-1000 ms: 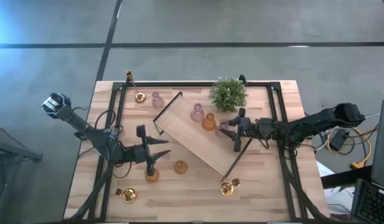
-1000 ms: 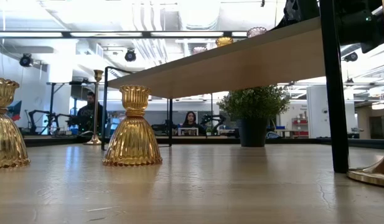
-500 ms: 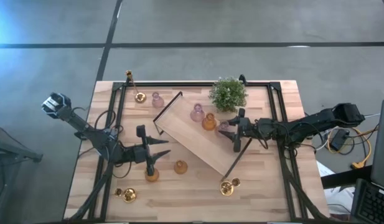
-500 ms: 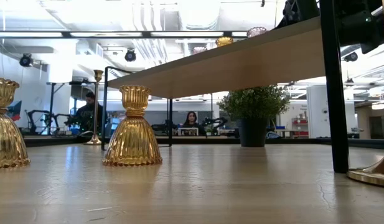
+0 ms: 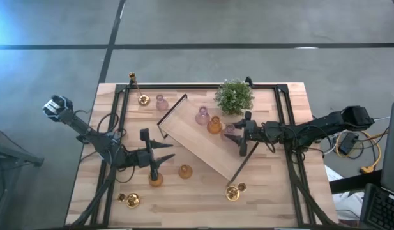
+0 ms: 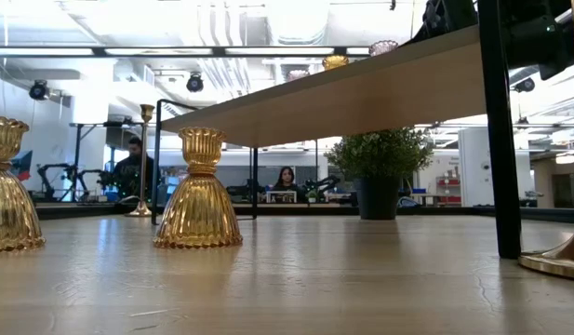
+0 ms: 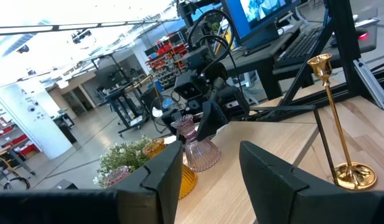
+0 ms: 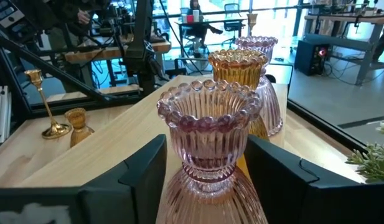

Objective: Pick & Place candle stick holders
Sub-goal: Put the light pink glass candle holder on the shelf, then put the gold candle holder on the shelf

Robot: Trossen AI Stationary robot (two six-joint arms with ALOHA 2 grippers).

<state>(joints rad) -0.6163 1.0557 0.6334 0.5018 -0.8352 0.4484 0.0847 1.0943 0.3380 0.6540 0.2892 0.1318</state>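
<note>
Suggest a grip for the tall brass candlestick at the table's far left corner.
Pinch the thin stem of the tall brass candlestick at mid-height, coming in level from the side. It stands upright on a small round base, so a low grip fouls the base and a grip near the cup could tip it. Neither gripper is near it.

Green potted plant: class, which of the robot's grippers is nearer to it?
Right. The right gripper sits just below the green potted plant in the high view; the left gripper is far across the wooden tray.
</note>
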